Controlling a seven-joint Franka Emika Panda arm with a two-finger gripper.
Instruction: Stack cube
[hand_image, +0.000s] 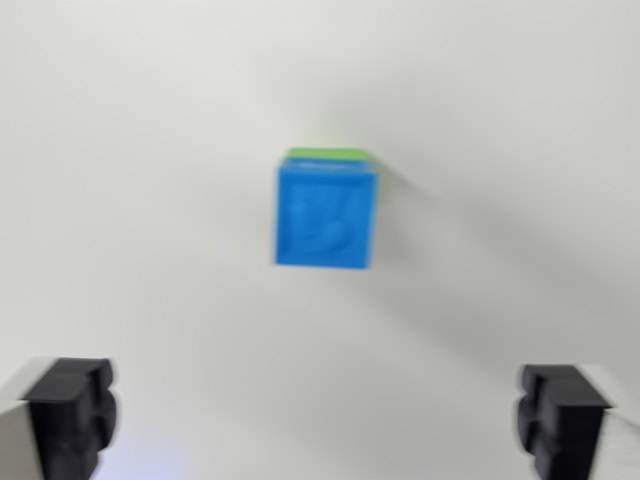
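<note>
A blue cube (326, 215) with a raised figure on its top face sits in the middle of the wrist view. Under it a green cube (325, 154) shows only as a thin strip along the blue cube's far edge. The blue one rests on top of the green one. My gripper (318, 425) is open and holds nothing. Its two black fingertips (70, 415) stand wide apart at the bottom corners of the view, well clear of the stack. The picture is slightly blurred.
The cubes stand on a plain white table (150, 150) that fills the view. A soft shadow runs from the stack toward the wrist view's right.
</note>
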